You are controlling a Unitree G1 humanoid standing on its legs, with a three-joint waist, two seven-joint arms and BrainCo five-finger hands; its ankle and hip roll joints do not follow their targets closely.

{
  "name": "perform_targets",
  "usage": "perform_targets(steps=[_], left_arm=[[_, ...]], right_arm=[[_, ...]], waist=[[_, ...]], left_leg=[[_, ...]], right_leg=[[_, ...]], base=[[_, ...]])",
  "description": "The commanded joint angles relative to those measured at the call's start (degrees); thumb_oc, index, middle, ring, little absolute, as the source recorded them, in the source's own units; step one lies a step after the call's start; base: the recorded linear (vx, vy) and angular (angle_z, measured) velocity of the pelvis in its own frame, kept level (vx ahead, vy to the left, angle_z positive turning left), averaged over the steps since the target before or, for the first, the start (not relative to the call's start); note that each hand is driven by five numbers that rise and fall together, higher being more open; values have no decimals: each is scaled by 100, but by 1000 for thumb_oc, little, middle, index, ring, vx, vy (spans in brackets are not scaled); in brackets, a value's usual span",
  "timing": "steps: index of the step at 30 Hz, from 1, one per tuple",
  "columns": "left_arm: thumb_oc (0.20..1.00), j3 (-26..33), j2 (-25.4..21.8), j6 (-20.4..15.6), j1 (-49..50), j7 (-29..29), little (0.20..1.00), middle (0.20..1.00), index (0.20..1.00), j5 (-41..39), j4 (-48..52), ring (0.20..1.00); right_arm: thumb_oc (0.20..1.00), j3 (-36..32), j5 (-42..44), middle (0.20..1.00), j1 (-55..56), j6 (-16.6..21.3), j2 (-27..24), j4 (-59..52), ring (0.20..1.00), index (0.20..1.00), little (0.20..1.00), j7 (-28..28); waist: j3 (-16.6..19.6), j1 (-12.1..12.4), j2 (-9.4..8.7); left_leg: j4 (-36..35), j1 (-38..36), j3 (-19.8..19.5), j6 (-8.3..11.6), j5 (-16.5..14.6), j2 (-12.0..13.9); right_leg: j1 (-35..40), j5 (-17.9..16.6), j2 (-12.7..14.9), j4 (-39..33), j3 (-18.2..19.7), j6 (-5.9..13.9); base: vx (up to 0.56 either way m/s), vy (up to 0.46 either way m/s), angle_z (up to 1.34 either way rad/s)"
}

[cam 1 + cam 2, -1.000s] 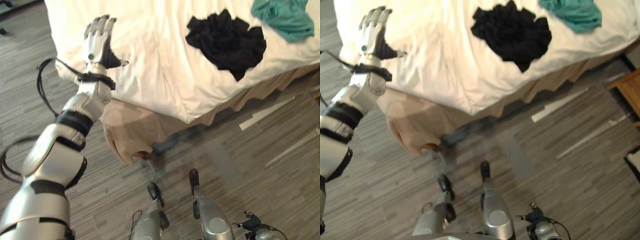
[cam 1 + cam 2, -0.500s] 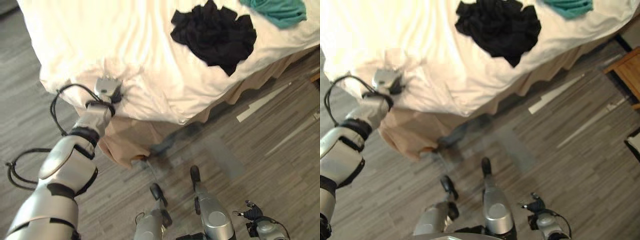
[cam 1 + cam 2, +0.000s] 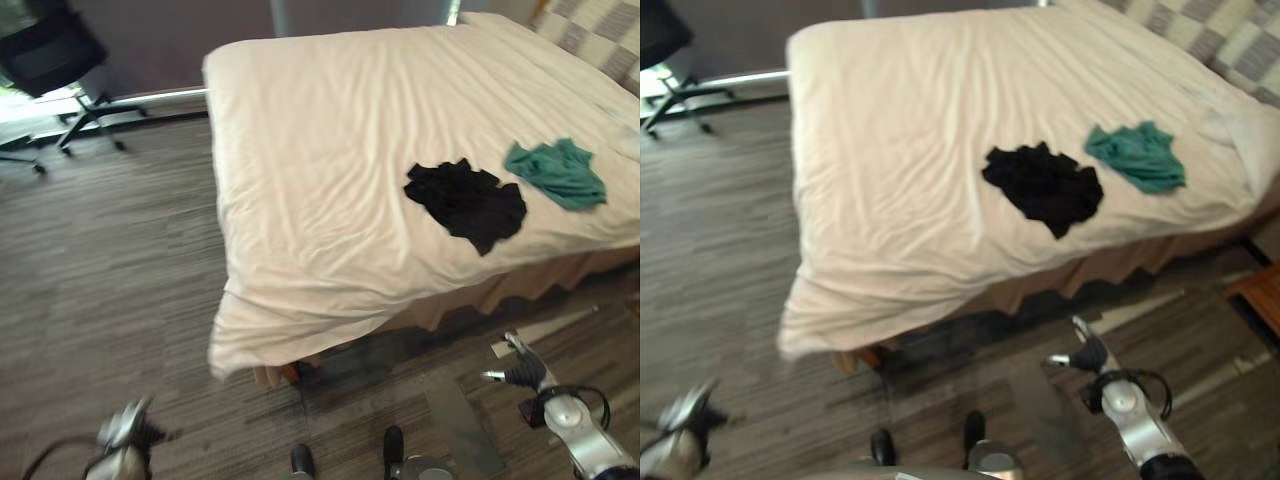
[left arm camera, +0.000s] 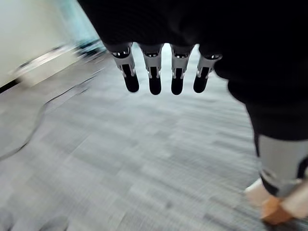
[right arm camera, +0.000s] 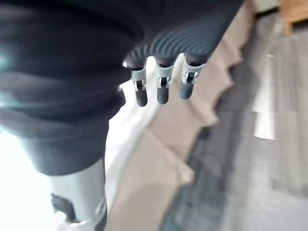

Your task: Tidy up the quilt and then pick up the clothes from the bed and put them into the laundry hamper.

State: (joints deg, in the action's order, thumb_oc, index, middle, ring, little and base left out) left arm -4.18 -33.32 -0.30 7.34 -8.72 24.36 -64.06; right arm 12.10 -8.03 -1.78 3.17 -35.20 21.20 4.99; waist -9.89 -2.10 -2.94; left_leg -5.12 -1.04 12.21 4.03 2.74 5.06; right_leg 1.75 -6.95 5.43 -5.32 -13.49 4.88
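Hanging low over the floor, the left hand (image 3: 125,437) and right hand (image 3: 522,372) held nothing, fingers (image 4: 153,78) straight and relaxed. Well beyond the fingertips, the black garment (image 3: 466,201) and green garment (image 3: 557,172) lay on the quilt (image 3: 330,190). A careless grab could drag the quilt askew.

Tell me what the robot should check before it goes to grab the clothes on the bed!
1. White quilt spread flat over the bed: ok, apart from the near corner hanging low.
2. Crumpled black garment within sight on the quilt: ok.
3. Teal garment lying separate from the black one: ok.
4. Left hand holds nothing, fingers straight: ok.
5. Right hand holds nothing: ok.
6. Laundry hamper located: cannot tell.
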Motion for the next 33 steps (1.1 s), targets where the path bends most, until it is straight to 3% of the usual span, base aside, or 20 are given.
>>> perform_targets(steps=[1,2,3,5,6,8,9,11,12,15,18,19,25,26,29,30,33], left_arm=[[1000,-299,233,-102,-651,-194,1000,1000,1000,-522,-299,1000],[1000,-291,236,-104,-656,-196,1000,1000,1000,-522,-303,1000],[1000,-460,415,-97,-635,-216,1000,1000,1000,-585,-428,1000],[1000,-614,506,-110,-662,-248,1000,1000,1000,-601,-441,1000],[1000,-893,604,-122,-786,-340,1000,1000,1000,-693,-455,1000],[1000,-1025,626,-126,-918,-401,1000,1000,1000,-755,-455,1000],[1000,-1403,615,-205,-1209,-538,1000,1000,1000,-864,-343,1000],[1000,-1560,639,-226,-1338,-575,1000,1000,1000,-904,-262,1000],[1000,-1967,699,-235,-1632,-642,1000,1000,1000,-863,-168,1000],[1000,-2584,770,-194,-2172,-712,1000,1000,1000,-597,-130,1000],[1000,-2860,881,-154,-2530,-819,1000,1000,1000,-512,-23,1000],[1000,-2868,1037,-129,-2589,-860,1000,1000,1000,-528,104,1000],[1000,-2819,1302,-79,-2484,-865,1000,1000,1000,-296,52,1000],[1000,-2843,1426,-91,-2392,-827,1000,1000,1000,-138,69,1000],[1000,-2881,1466,-89,-2233,-743,1000,1000,1000,93,97,1000],[1000,-2790,1450,-72,-2161,-751,1000,1000,1000,98,123,1000],[1000,-2702,1435,-43,-2068,-805,1000,1000,1000,112,120,1000]], right_arm=[[200,410,-94,200,-1750,269,-60,-6,200,200,200,190],[200,420,-93,200,-1769,273,-59,6,200,200,200,193],[200,804,-50,200,-2677,236,49,255,200,200,200,317],[200,1030,-3,200,-3245,210,156,415,200,200,200,396],[200,1355,163,200,-4310,141,336,923,200,200,200,593],[200,1497,325,200,-4930,117,374,1376,200,200,200,703],[200,1637,715,200,-5907,70,475,2248,200,200,200,885],[200,1720,858,200,-6231,73,472,2609,200,200,200,919],[200,1821,1034,200,-6709,-10,624,3345,200,200,200,921],[200,2051,1087,200,-7023,-64,885,4160,200,200,200,842],[200,2082,1143,200,-6732,-120,1273,4409,200,200,200,740],[200,1993,1204,200,-6051,-131,1687,4381,200,200,200,650],[200,2611,584,200,-4384,-132,2511,3929,200,200,200,153],[200,2935,609,200,-3486,-32,2740,3444,200,200,200,-287],[200,3172,805,200,-2843,130,2703,2762,200,200,200,-620],[200,3182,1090,200,-2802,281,2440,1793,200,200,200,-692],[200,3079,1246,200,-3018,479,2088,785,200,200,200,-618]], waist=[[-443,387,146],[-437,374,142],[-542,592,134],[-628,702,124],[-815,927,127],[-932,1033,147],[-1170,1274,201],[-1234,1335,233],[-1406,1499,374],[-1584,1645,595],[-1699,1685,790],[-1696,1669,867],[-1535,1506,835],[-1418,1371,737],[-1280,1212,648],[-1235,1102,577],[-1218,985,522]], left_leg=[[12,-391,-238,255,-388,256],[12,-370,-244,252,-373,250],[12,-237,-377,248,-330,254],[12,-89,-463,244,-261,248],[12,169,-602,273,-149,261],[12,322,-687,300,-78,268],[28,650,-851,356,65,295],[41,796,-930,383,118,300],[55,1054,-1096,428,220,317],[21,1421,-1255,471,369,291],[12,1668,-1322,492,446,269],[12,1734,-1320,487,452,254],[12,1618,-1324,476,352,204],[12,1486,-1309,462,285,183],[12,1250,-1258,434,180,157],[12,1124,-1172,430,133,160],[12,1026,-1048,433,94,172]], right_leg=[[-296,633,639,620,-103,603],[-310,619,644,613,-108,602],[-347,632,652,622,-202,590],[-428,610,666,635,-252,583],[-598,597,671,678,-323,572],[-718,595,676,723,-375,561],[-955,587,695,813,-491,547],[-1047,594,710,856,-567,541],[-1220,622,749,968,-734,545],[-1497,656,803,1098,-965,559],[-1739,689,873,1251,-1051,563],[-1771,691,903,1251,-1070,561],[-1536,677,891,1047,-1108,556],[-1378,659,894,966,-1052,556],[-1196,657,896,910,-973,563],[-1128,645,879,860,-889,567],[-1108,621,858,799,-788,581]], base=[[-67,-3,77],[-127,-9,52],[-71,-6,38],[-159,-15,49],[-186,-18,40],[-200,-22,43],[-208,-26,62],[-146,-21,54],[-157,-8,45],[-115,5,50],[-52,35,34],[3,36,9],[56,15,1],[109,2,6],[98,16,-1],[66,40,-10],[24,22,-21]])
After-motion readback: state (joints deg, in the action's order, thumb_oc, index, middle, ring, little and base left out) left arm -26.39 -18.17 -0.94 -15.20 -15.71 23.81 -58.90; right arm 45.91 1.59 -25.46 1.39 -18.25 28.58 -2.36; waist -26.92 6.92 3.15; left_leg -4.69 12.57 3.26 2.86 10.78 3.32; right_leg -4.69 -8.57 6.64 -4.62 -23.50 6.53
